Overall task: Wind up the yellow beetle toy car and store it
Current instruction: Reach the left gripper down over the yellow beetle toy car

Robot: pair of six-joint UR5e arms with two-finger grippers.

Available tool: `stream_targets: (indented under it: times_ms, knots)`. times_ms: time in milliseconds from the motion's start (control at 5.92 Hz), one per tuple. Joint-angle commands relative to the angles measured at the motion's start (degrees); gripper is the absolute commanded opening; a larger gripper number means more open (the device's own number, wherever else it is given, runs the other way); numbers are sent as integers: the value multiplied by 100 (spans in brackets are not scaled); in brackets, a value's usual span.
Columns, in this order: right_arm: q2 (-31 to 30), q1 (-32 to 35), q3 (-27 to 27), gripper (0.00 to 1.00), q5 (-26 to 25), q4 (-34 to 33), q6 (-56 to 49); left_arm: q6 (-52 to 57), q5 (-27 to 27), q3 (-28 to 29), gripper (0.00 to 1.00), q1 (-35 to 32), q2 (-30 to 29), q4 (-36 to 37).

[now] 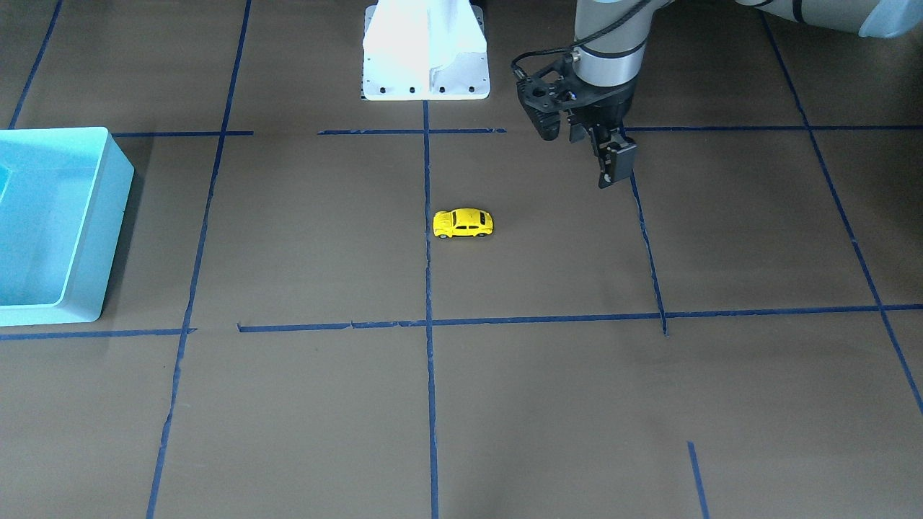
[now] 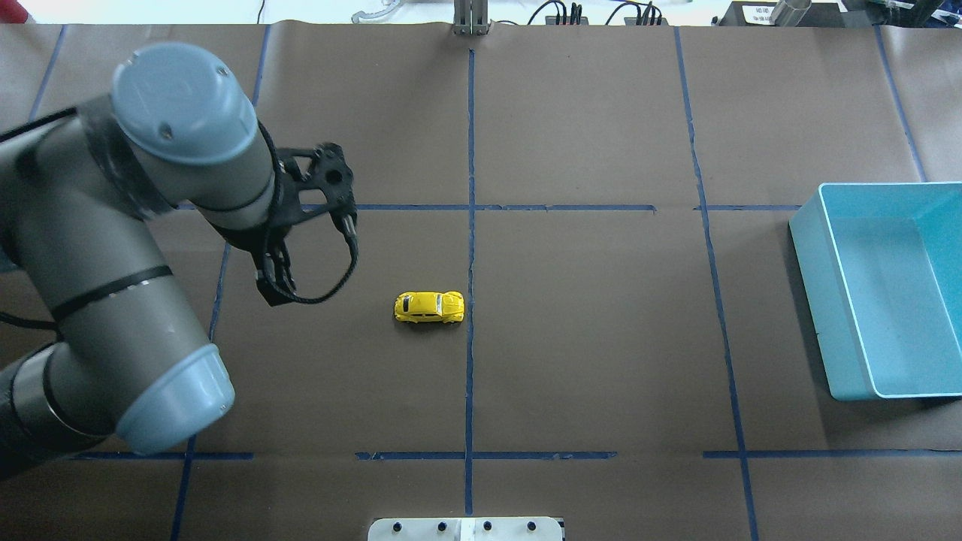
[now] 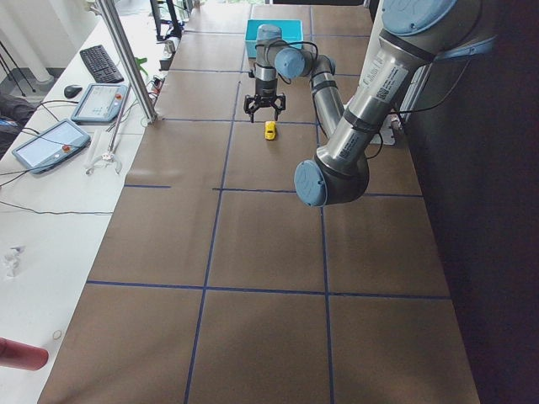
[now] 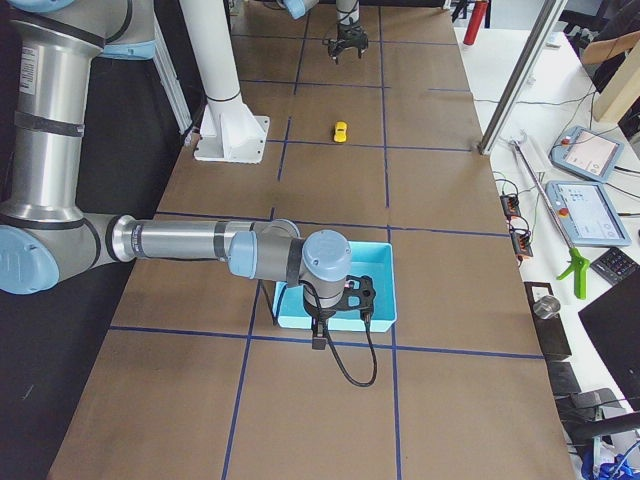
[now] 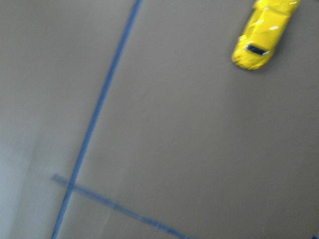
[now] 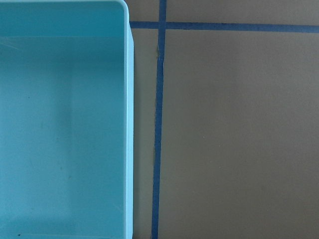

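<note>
left gripper [image 1: 581,150] hovering wide near yellow car [image 1: 463,223], likely lining up grasp | right gripper [image 4: 345,298] hanging at bin [image 1: 95,209] rim, opening: cannot tell

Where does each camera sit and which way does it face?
Front-facing: across the table, facing robot; left gripper, small yellow beetle toy car.
Overhead: above the table, looking down; left arm, light-blue plastic bin.
Exterior left: table's left end; left arm nearest.
Exterior right: table's right end; right arm nearest.
Left wrist: down at car; no fingers.
Right wrist: down at bin; no fingers.
Front-facing and overhead share the car.
</note>
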Motion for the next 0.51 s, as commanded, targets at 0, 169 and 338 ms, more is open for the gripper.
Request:
stream_targets:
  times_ms: [0,169,338]
  knots:
    - [0,0,14,100,25,0,0,707,23,1074,100,813,17,-1959]
    - [0,0,14,100,25,0,0,656,23,1404,100,815,-53,-2528]
    - [0,0,14,100,25,0,0,664,32,1503,100,815,-106,-2559]
